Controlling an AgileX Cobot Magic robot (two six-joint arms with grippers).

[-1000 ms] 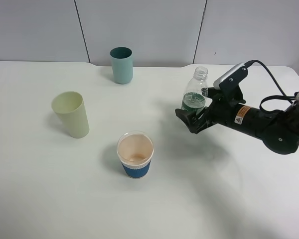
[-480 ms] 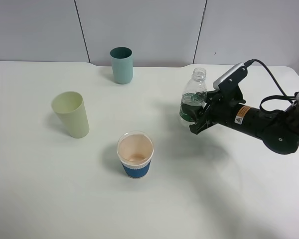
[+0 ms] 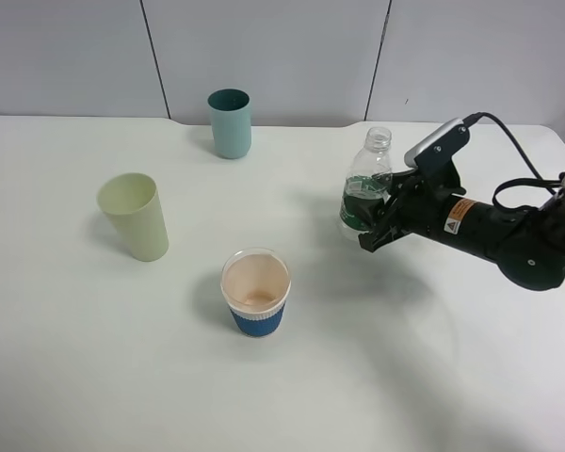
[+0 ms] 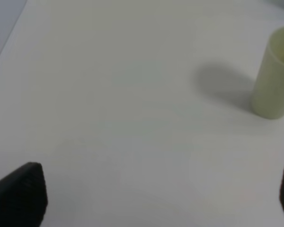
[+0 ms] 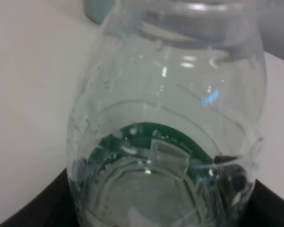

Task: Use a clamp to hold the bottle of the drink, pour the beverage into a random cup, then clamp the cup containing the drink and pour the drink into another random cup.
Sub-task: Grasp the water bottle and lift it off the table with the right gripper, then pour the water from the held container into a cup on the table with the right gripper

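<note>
Small clear bottle (image 3: 369, 174), ribbed, with dark green label and no cap: neck up, in the right half of the table (image 3: 75, 377), nearer to the far edge than to the near one. Gripped low on the body by the black clamp (image 3: 373, 222), jaws closed at the label, reaching in from the right edge. Inside, clear colourless drink (image 5: 146, 189), only in the lower part. Pale yellow-green tumbler (image 3: 137, 218): plain, tapered, upright, toward the left edge, well apart from the bottle. Short paper cup (image 3: 256, 294) with white rim, beige inside, dark blue sleeve: upright, around the middle, a little toward the near edge.
</note>
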